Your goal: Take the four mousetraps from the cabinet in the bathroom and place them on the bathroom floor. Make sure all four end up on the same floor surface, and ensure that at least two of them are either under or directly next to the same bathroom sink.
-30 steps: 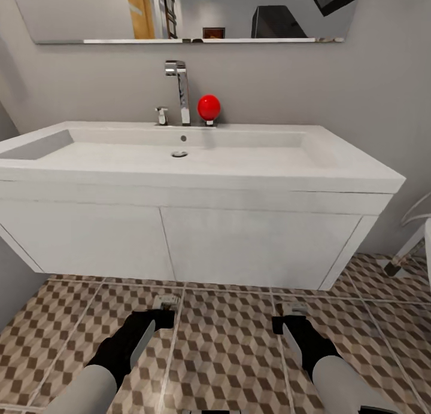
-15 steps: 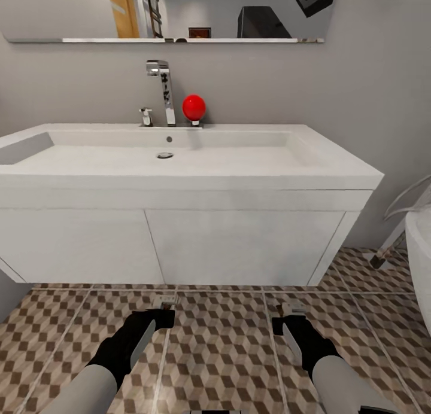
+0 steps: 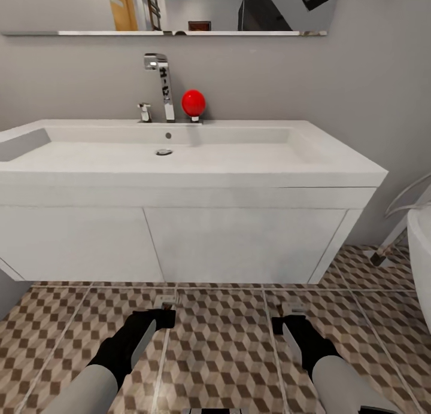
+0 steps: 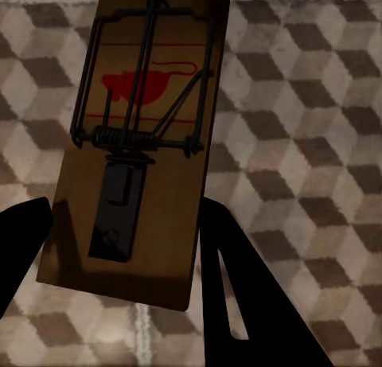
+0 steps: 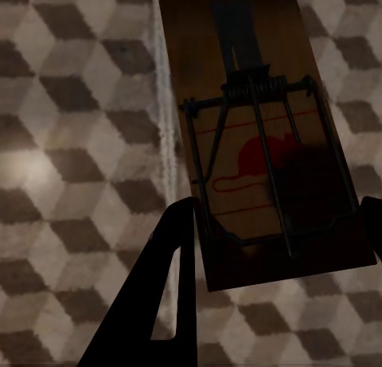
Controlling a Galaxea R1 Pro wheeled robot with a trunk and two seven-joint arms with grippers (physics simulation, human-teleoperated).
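The white bathroom sink point(image 3: 197, 166) with its chrome tap point(image 3: 161, 85) stands straight ahead on a white vanity. Both arms hang low over the cube-patterned bathroom floor point(image 3: 221, 354) in front of it. My left gripper point(image 3: 163, 311) is shut on a brown wooden mousetrap point(image 4: 135, 144), held flat above the tiles between dark fingers point(image 4: 231, 287). In the same way my right gripper point(image 3: 286, 318) is shut on a second mousetrap point(image 5: 255, 136), one finger point(image 5: 171, 263) along its edge. The cabinet is in view.
A red ball-shaped object point(image 3: 193, 103) sits on the sink's back ledge beside the tap. A mirror point(image 3: 167, 7) hangs above. The rim of a white bathtub point(image 3: 420, 240) and a chrome pipe point(image 3: 392, 234) are at the right. A gap runs under the vanity.
The whole picture has shifted: the sink now lies further left and slightly nearer, so the camera moved. Both arms keep their pose with the traps held.
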